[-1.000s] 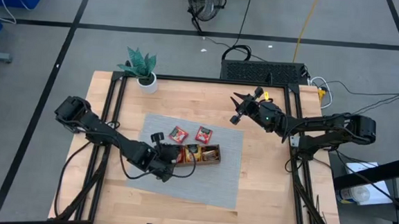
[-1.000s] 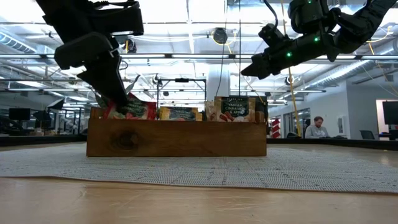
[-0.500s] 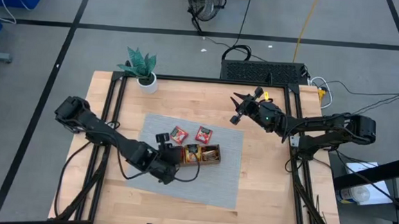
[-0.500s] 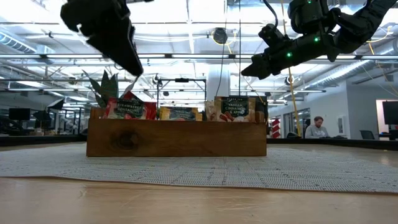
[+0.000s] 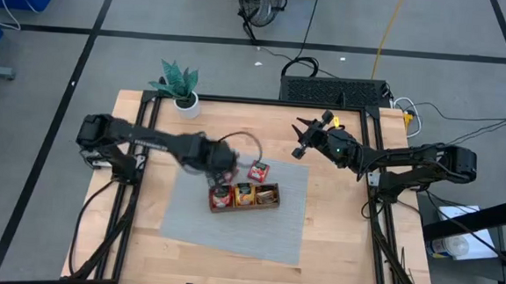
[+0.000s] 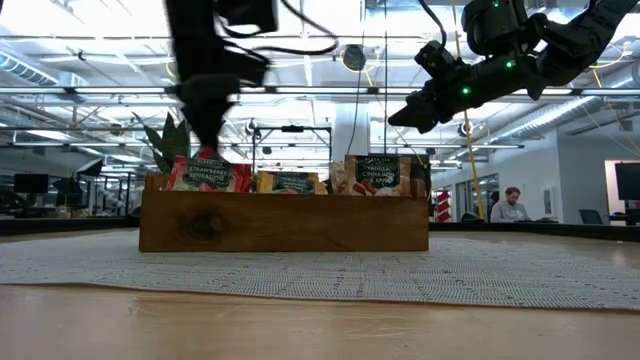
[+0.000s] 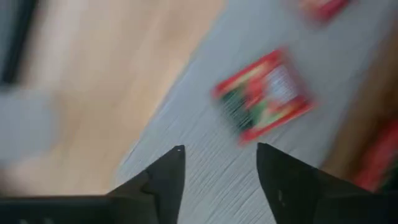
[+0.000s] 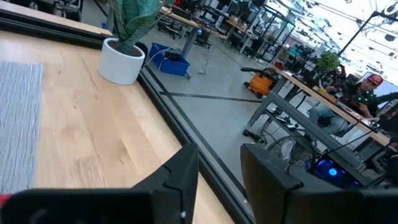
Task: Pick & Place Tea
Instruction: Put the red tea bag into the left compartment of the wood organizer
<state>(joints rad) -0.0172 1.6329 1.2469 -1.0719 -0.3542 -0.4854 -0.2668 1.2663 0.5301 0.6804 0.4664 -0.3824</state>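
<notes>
Hovering with spread, empty fingers, the left gripper [image 7: 219, 168] should centre over the nearer sachet [image 7: 263, 94] on the mat [image 5: 257, 226], then descend square. Two loose sachets lie beside one tray [image 6: 284, 222], whose three compartments hold more. The right gripper [image 5: 301, 136] waits apart, fingers parted.

A light wooden table [image 5: 336, 226] carries a grey woven mat [image 5: 256, 230] at its middle. A potted plant [image 5: 180, 86] stands on bare wood beyond the mat's far left corner.
</notes>
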